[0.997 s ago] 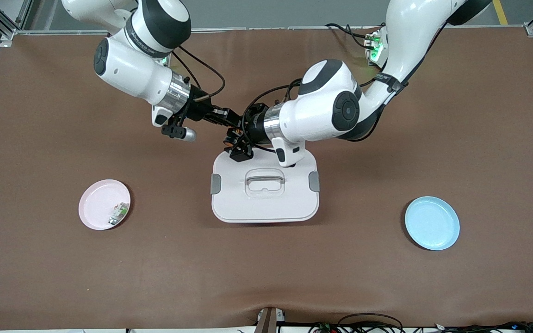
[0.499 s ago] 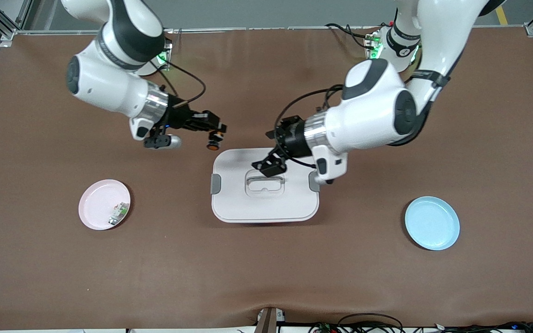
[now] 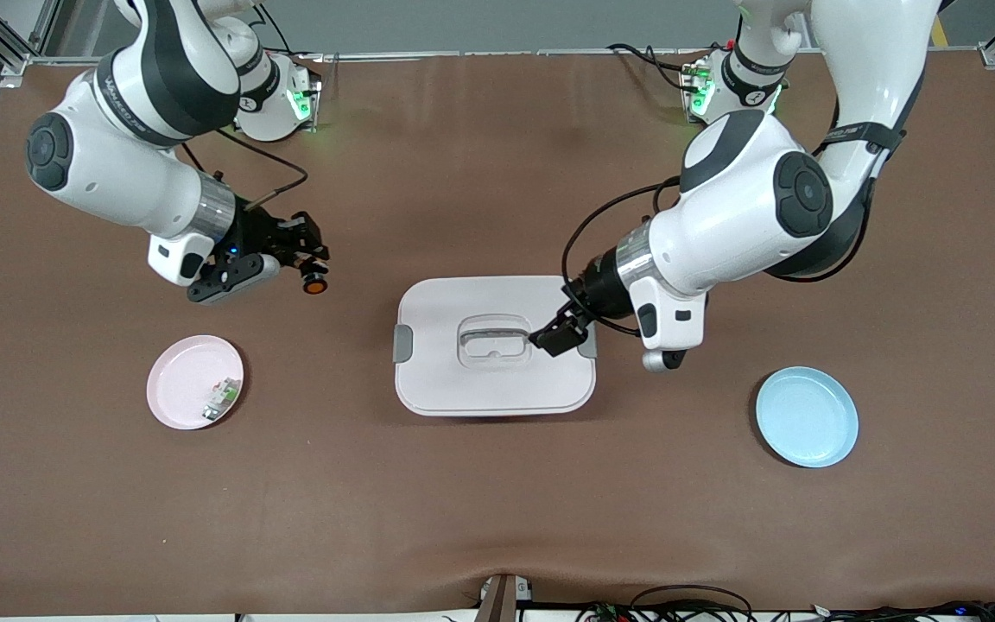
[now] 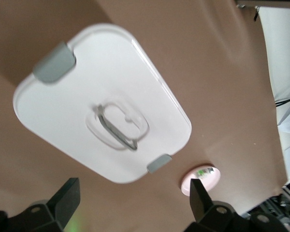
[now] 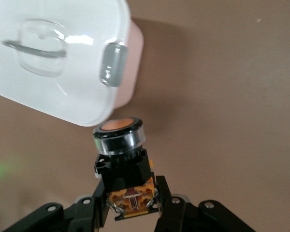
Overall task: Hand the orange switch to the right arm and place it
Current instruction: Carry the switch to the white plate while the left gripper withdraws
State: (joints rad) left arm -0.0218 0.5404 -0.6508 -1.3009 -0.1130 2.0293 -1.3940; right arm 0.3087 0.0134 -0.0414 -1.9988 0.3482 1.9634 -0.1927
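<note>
The orange switch (image 3: 316, 282) is a small black cylinder with an orange cap, and my right gripper (image 3: 311, 264) is shut on it over the bare brown mat between the white box and the pink plate. In the right wrist view the switch (image 5: 120, 145) stands cap outward. The fingers (image 5: 170, 203) of the right gripper (image 5: 130, 205) clamp its black-and-orange base. My left gripper (image 3: 554, 335) hangs open over the white box's lid near the grey clip at the left arm's end. In the left wrist view the left gripper (image 4: 134, 183) holds nothing between its wide-apart fingers (image 4: 66, 195).
A white lidded box (image 3: 494, 384) with a handle and grey side clips sits mid-table. A pink plate (image 3: 171, 380) carrying a small green-and-white part (image 3: 223, 396) lies toward the right arm's end. A blue plate (image 3: 807, 416) lies toward the left arm's end.
The two grippers were together at the box's edge and have drawn apart. The right one carried the switch toward the pink plate's end. The left one swung open across the lid.
</note>
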